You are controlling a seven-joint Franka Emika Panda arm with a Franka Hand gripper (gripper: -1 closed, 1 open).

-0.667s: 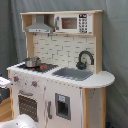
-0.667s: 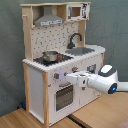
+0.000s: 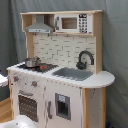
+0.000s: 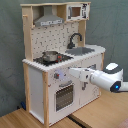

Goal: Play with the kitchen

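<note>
The jaws sit at the tip of the white Franka arm (image 4: 97,76), which reaches in from the second exterior view's right toward the front panel of the child's toy kitchen of pale wood and white panels (image 4: 37,85). The gripper (image 4: 70,73) lies at the height of the knob row, in front of the right-hand knob. The jaws are parted; whether they touch the panel cannot be told. In the first exterior view the gripper itself is not visible; only a white shape at the lower left edge shows.

Position of the task object: the kitchen stands upright on the wooden floor (image 4: 20,120) before a grey curtain (image 3: 112,45), filling the middle of both exterior views.

Judged step in hand: approach to a control on the front face, probably a round pale knob (image 4: 58,76) or the oven door handle (which one cannot be settled).

Recommended procedure:
- Advance slowly along the arm's present line; the panel is thin and the whole unit looks light, so a hard push may shift it.
- Square the jaws to the chosen control before closing.
- For a knob, grip its rim and rotate about its own axis; for the door, pull outward and down along the hinge arc.
- Keep the wrist below the white surface (image 4: 35,62), clear of the small metal pot (image 4: 50,56) on the black hob (image 3: 37,67).
- The black curved faucet (image 3: 85,57) and grey sink (image 3: 74,74) are well apart from the working zone.
</note>
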